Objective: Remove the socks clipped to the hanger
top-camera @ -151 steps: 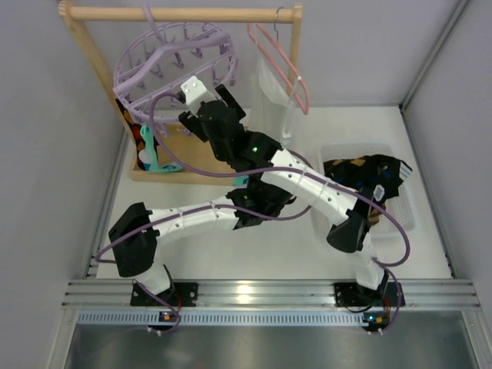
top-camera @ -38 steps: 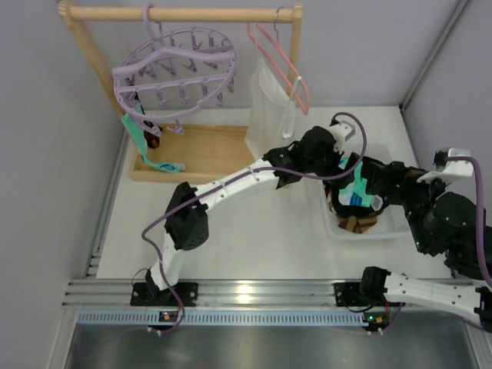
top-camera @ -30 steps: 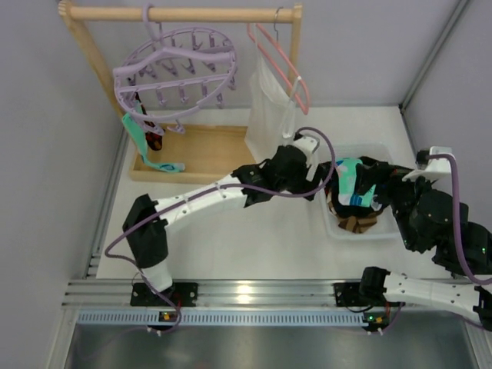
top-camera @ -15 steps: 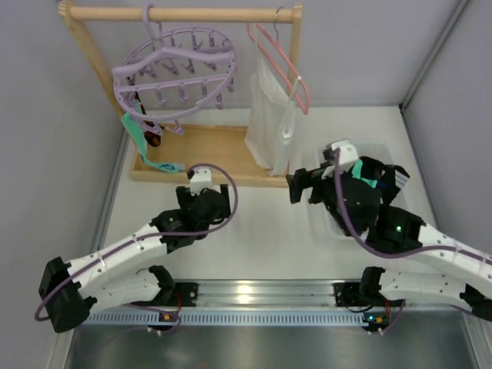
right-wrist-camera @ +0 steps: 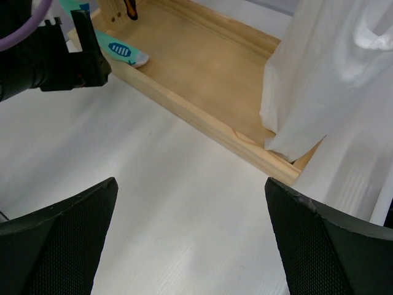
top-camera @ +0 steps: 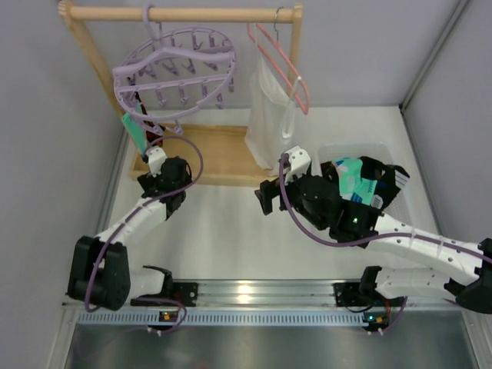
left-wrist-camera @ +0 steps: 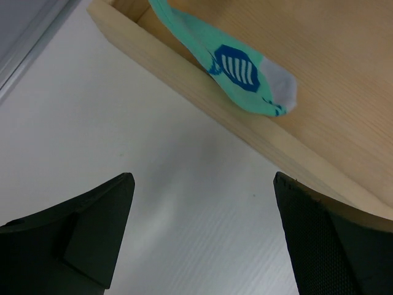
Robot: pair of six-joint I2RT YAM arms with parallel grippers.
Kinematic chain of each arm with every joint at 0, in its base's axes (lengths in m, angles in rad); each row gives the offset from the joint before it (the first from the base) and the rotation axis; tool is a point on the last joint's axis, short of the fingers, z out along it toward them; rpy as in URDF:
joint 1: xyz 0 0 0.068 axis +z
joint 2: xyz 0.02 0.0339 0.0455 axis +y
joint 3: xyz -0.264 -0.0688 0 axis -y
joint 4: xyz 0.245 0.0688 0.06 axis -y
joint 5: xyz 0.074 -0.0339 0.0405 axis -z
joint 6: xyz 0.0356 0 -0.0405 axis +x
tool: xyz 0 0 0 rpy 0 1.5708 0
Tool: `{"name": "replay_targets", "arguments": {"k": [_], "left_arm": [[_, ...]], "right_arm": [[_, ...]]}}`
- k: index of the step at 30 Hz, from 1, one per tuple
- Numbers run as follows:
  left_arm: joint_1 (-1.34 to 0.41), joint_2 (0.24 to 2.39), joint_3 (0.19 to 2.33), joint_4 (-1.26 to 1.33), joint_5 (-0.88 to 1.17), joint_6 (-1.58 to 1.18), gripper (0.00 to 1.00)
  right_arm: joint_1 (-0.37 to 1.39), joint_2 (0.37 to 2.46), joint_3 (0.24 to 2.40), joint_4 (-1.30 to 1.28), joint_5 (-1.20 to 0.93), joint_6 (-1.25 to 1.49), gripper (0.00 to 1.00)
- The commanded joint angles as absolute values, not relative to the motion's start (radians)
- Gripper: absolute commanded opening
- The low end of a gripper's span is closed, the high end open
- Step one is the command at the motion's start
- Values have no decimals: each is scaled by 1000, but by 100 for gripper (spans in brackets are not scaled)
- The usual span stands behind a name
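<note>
As the right gripper (right-wrist-camera: 190,182) is leaving the bin (top-camera: 329,148), released and empty, the left gripper (left-wrist-camera: 202,179), likewise, is returning for the hanger's (top-camera: 121,78) next sock (left-wrist-camera: 241,62).

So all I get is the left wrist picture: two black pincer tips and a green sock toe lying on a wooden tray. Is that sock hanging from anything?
Observer: Yes. From above, the teal sock hangs from the left edge of the round lavender hanger.
Visitor: Any other socks up there?
Observer: One that I can see. In the right wrist view, a dark sock with orange marks hangs close to the teal one.
Visitor: Where do removed ones go?
Observer: Probably the clear bin on the right, since a second teal sock lies in it.
</note>
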State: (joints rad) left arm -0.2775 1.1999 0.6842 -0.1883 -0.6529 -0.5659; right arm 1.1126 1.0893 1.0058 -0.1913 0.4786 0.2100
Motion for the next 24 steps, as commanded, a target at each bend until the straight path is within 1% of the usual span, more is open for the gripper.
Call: {"name": "replay_targets", "arguments": {"k": [1, 3, 7, 13, 17, 18, 20, 21, 22, 24], "left_arm": [[-210, 1326, 738, 26, -715, -503, 98], [-181, 1364, 752, 99, -747, -500, 99], [-161, 1413, 753, 250, -723, -463, 98], [-161, 1500, 822, 293, -774, -459, 98], [-161, 1580, 870, 298, -828, -430, 86], [-161, 1592, 873, 296, -845, -428, 76], [-160, 1614, 873, 296, -854, -434, 73], [-160, 1617, 870, 296, -868, -442, 63], [-161, 1626, 867, 296, -876, -446, 59], [-160, 1629, 861, 295, -896, -454, 55]], "right_arm": [[1088, 1002, 956, -95, 422, 203, 100], [1085, 973, 913, -86, 408, 201, 99], [1078, 911, 864, -78, 382, 193, 99], [1068, 931, 845, -71, 330, 176, 99], [1068, 942, 845, -69, 296, 172, 99], [1066, 939, 845, -68, 292, 170, 99], [1066, 939, 845, -67, 293, 169, 100], [1066, 939, 847, -67, 291, 166, 99], [1066, 940, 847, -66, 291, 169, 100], [1066, 943, 847, -64, 288, 166, 99]]}}
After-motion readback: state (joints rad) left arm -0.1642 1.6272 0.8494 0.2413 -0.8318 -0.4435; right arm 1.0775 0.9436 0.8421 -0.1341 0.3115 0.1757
